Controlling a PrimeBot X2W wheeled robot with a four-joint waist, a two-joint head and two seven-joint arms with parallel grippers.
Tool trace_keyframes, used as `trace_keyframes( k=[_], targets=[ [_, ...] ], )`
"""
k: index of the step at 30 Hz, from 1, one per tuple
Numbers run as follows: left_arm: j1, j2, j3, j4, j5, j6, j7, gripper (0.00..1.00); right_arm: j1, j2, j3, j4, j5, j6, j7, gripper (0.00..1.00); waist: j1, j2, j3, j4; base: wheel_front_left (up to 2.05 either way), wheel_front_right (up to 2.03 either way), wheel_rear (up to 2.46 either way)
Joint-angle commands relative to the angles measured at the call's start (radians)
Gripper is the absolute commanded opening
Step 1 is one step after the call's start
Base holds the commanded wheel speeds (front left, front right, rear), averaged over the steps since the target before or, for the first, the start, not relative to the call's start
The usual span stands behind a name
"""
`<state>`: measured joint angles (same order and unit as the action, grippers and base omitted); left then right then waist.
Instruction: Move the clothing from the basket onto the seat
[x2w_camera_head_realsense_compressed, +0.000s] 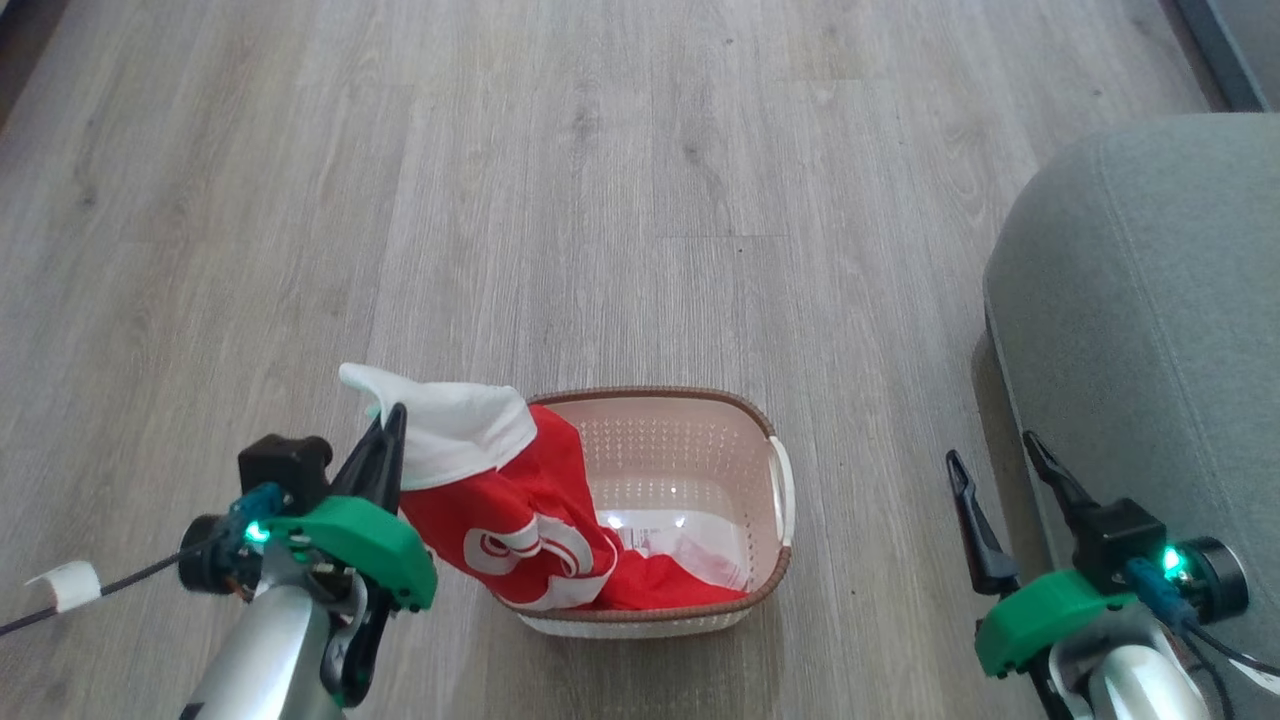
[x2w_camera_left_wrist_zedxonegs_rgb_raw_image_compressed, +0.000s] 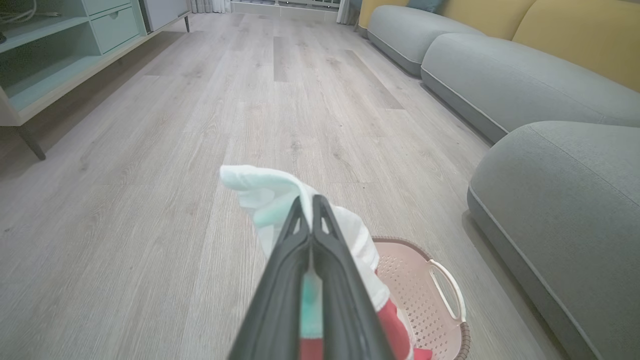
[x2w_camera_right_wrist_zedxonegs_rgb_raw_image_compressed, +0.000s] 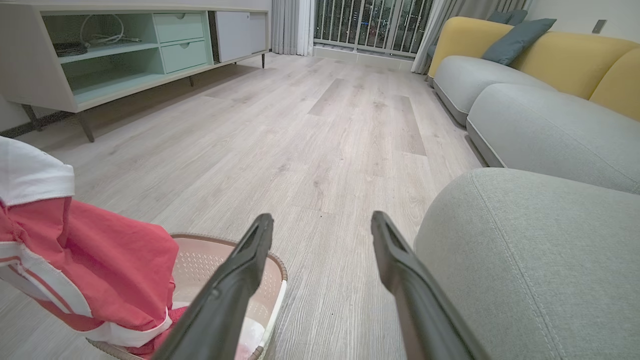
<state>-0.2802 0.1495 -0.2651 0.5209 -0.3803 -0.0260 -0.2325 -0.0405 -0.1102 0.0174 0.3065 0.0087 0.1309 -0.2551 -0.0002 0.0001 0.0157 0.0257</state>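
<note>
We see the clothing (x2w_camera_head_realsense_compressed: 520, 500) half lifted out of the basket (x2w_camera_head_realsense_compressed: 655, 395), which stands on the pale wood-grain floor (x2w_camera_head_realsense_compressed: 600, 150). The garment is soft, bright red fabric. Its white sleeve (x2w_camera_head_realsense_compressed: 450, 425) rises above the basket's left rim, pinched between the clenched fingers of the left gripper (x2w_camera_head_realsense_compressed: 393, 412). The red body drapes over the near left corner of the rim, and its tail lies crumpled on the basket's base. White stripes run along a seam and the hem, and a white looping print (x2w_camera_head_realsense_compressed: 530, 545) curls across the red cloth; we cannot read it as letters. In the left wrist view the two dark fingers meet at their tips on the white cloth, which shows a pale green tint in its folds.

The basket is cream plastic with perforated walls, a brown woven-look rim and a white handle (x2w_camera_head_realsense_compressed: 783, 490) on its right side. A glossy sticker (x2w_camera_head_realsense_compressed: 680, 545) shows on its base, partly covered by red fabric; its writing is too small and too washed by glare for us to read.

The right gripper (x2w_camera_head_realsense_compressed: 992, 450) hangs with its jaws spread wide and nothing between them, just beside the grey-green seat (x2w_camera_head_realsense_compressed: 1150, 300). The seat's rounded edge and stitched seam stand to the basket's right, apart from it and well apart from the clothing.
</note>
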Motion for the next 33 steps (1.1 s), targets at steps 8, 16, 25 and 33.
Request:
trace_keyframes(
  k=[8,16,25,33],
  targets=[
    [-0.058,0.018,0.011,-0.093,-0.008,-0.001,0.009,0.00,-0.087,-0.026,0.176,-0.022,-0.036,0.000,-0.007,1.00,0.0002,-0.0001,0.021,0.001,0.00,0.00,0.00],
    [-0.126,-0.040,-0.070,-0.185,-0.002,-0.027,0.051,0.00,-0.235,0.006,0.487,0.053,-0.001,0.000,-0.007,1.00,0.0002,-0.0001,0.022,0.030,0.00,0.00,0.00],
    [-0.189,-0.089,-0.183,-0.242,-0.013,-0.022,0.085,0.00,-0.411,0.043,0.628,0.151,0.011,0.000,-0.007,1.00,0.0002,-0.0001,0.029,0.073,0.00,0.00,0.00],
    [-0.211,-0.098,-0.295,-0.309,-0.047,-0.006,0.112,0.00,-0.457,0.055,0.613,0.237,-0.012,0.000,-0.007,1.00,0.0002,-0.0001,0.023,0.094,0.00,0.00,0.00]
  ],
)
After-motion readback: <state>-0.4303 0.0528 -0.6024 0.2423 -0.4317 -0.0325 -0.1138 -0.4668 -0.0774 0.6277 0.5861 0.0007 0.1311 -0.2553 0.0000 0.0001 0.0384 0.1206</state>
